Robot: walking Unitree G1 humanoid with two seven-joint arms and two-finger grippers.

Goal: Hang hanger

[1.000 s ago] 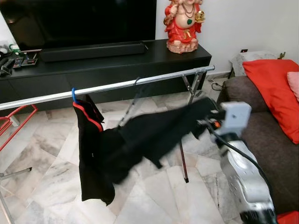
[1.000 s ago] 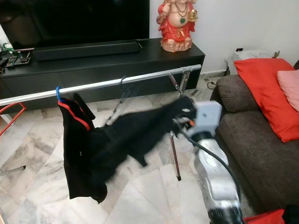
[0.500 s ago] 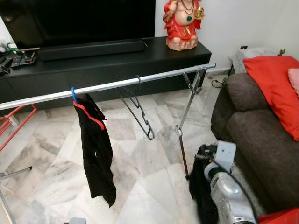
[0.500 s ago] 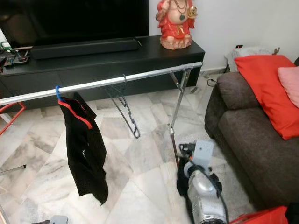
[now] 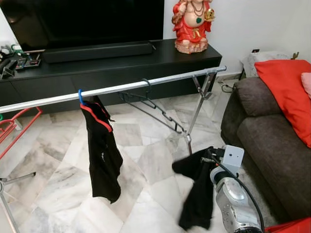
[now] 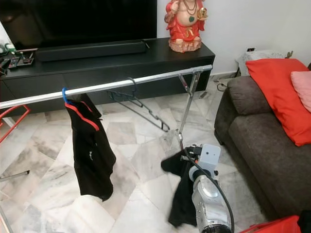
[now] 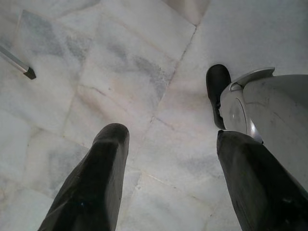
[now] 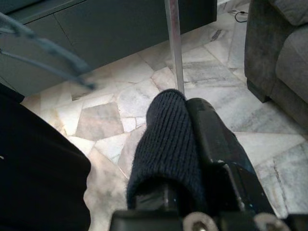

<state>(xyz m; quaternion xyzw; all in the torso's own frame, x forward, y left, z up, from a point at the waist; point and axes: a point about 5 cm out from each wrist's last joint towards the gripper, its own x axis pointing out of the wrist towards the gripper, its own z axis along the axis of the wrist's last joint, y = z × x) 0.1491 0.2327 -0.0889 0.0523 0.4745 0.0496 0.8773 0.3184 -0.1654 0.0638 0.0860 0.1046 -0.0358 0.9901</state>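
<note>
Since half a second ago the bare grey hanger [image 5: 154,104] has swung up and sideways on the silver rail [image 5: 112,90], and the black garment [image 5: 197,187] held low by the right arm is now flaring out to the left rather than hanging straight down. The hanger is hooked on the rail near its middle, tilting well out of plumb, its lower end pointing toward the rack's right leg [image 5: 194,121]. Further left on the rail a blue hanger [image 5: 80,95] is carrying a black top with red trim [image 5: 101,148], which is hanging clear of the marble floor [image 5: 141,160].

The right claw [image 8: 190,139] is sitting low beside the brown sofa [image 5: 272,141], near the foot of the rack leg, its fingers pressing together on a fold of the dark knitted garment, which is draping down from it. The left claw [image 7: 168,159] is hanging idle above the floor with its fingers [image 7: 96,183] spread wide and nothing between them.

Behind the rack a black TV bench [image 5: 121,60] is carrying a soundbar [image 5: 97,51] and a red figurine [image 5: 192,24]. A red cushion [image 5: 286,94] is lying on the sofa.
</note>
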